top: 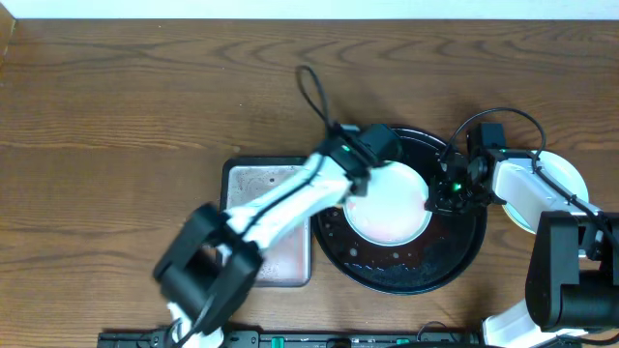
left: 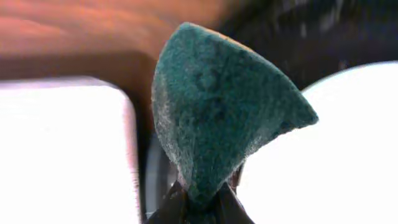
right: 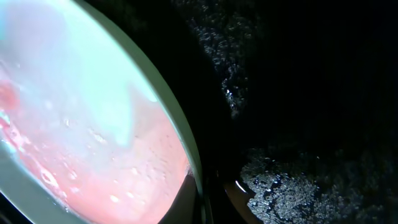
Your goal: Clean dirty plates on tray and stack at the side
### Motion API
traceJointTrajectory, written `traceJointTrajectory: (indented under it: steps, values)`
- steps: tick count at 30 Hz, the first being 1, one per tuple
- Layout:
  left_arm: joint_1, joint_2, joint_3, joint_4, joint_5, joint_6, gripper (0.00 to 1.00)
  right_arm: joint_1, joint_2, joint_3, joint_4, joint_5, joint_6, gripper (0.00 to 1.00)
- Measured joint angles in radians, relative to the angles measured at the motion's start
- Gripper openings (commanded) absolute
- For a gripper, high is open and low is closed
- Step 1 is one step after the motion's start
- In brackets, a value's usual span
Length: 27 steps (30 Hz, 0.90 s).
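Left tool [left: 200, 202]: closed on a teal sponge [left: 217, 106], which is pinched at its lower end and folded into a pointed wedge above the fingers.
Sponge position: seen from the left wrist between the grey tray [left: 62, 149] on one side and the plate [left: 336, 149] on the other; whether it touches the plate cannot be told.
Right tool [right: 209, 198]: closed on the plate's rim, with one finger seen on the plate's face and the other outside the rim.
Plate: pale mint-white, lying inside the black tray [top: 464, 261], slightly toward its far-left part; a pink-red smear is spread over the lower part of its face, and the upper part looks clean.
Black tray: round and raised at the rim, set right of centre on the counter [top: 116, 106]; its floor is speckled with wet droplets.
Grey tray: rectangular, just left of the black tray, partly covered by the left arm.
Second plate [top: 566, 174]: pale, set on the counter right of the black tray and partly hidden by the right arm; whether it is one plate or a stack cannot be told.
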Motion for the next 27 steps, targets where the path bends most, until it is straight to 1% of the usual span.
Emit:
traceJointTrajectory:
  steps: [1,2,8,10,13,15,17,18,20,25,27]
  values:
    - [0.025,-0.059,0.000,-0.017,-0.006,0.000,0.08,0.000,0.000,0.000,0.000,0.000,0.000,0.01]
    - [0.030,-0.077,0.000,-0.024,-0.007,0.000,0.07,0.000,0.000,0.000,0.002,0.001,0.000,0.01]
    - [0.040,-0.264,0.001,-0.251,0.005,0.001,0.07,0.000,-0.009,0.000,0.007,0.019,0.000,0.01]
    - [0.065,-0.327,0.001,-0.325,0.007,0.004,0.07,-0.002,-0.037,-0.004,0.003,0.048,0.001,0.01]
    - [0.117,-0.386,-0.006,-0.370,0.006,0.015,0.07,0.001,-0.124,-0.011,-0.016,0.078,0.007,0.01]
    - [0.155,-0.419,-0.039,-0.371,0.005,0.026,0.08,0.013,-0.214,-0.011,-0.023,0.116,0.009,0.01]
    - [0.192,-0.439,-0.091,-0.368,0.006,0.029,0.07,0.064,-0.329,-0.011,-0.039,0.178,0.016,0.01]
    - [0.206,-0.441,-0.117,-0.367,0.006,0.031,0.08,0.080,-0.353,-0.011,-0.044,0.195,0.017,0.01]
    - [0.249,-0.439,-0.201,-0.310,0.029,0.035,0.08,0.151,-0.441,-0.011,-0.069,0.273,0.022,0.01]
    - [0.321,-0.437,-0.360,-0.173,0.111,0.051,0.08,0.312,-0.549,-0.011,-0.114,0.496,0.023,0.01]
    - [0.344,-0.437,-0.404,-0.145,0.148,0.058,0.14,0.396,-0.584,-0.011,-0.134,0.623,0.026,0.01]
